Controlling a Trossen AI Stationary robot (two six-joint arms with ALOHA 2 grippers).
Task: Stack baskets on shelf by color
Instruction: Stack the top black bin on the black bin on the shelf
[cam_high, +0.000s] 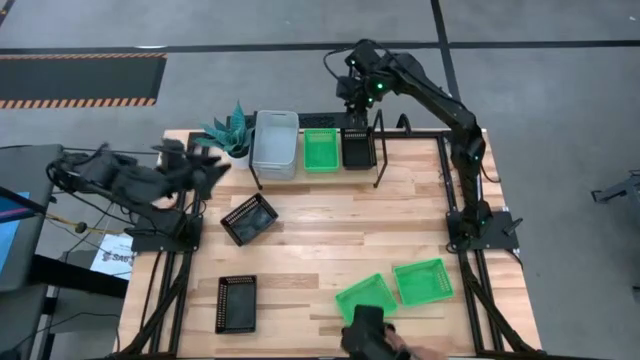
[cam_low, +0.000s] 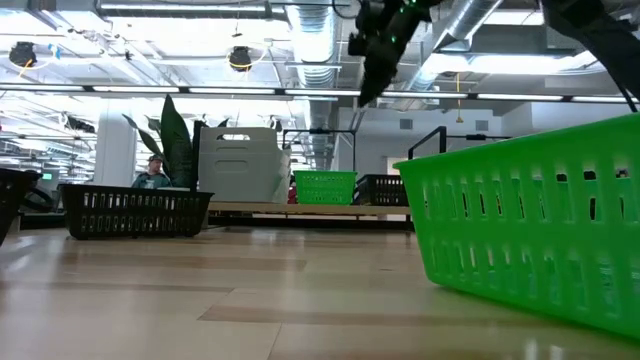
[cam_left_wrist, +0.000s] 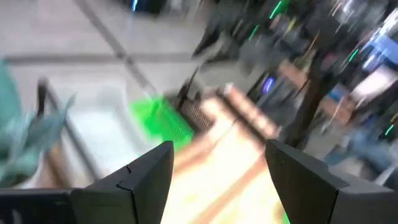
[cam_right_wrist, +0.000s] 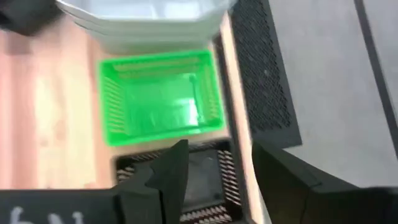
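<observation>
On the shelf (cam_high: 381, 160) at the table's far edge sit, left to right, stacked grey-white baskets (cam_high: 275, 143), a green basket (cam_high: 321, 149) and a black basket (cam_high: 358, 148). My right gripper (cam_right_wrist: 221, 149) hangs open above the black basket (cam_right_wrist: 186, 180) and touches nothing; it is also seen from above (cam_high: 352, 106). My left gripper (cam_left_wrist: 221, 149) is open and empty at the table's left edge (cam_high: 212, 165), pointing across toward the shelf. Two black baskets (cam_high: 248, 218) (cam_high: 236, 303) and two green baskets (cam_high: 366, 297) (cam_high: 423, 281) rest on their bottoms on the table.
A teal potted plant (cam_high: 232, 130) stands left of the grey-white baskets, close to my left gripper. A dark object with what looks like a person's hand (cam_high: 405, 349) shows at the near edge beside the green baskets. Bare wood (cam_high: 330, 225) lies in the table's middle.
</observation>
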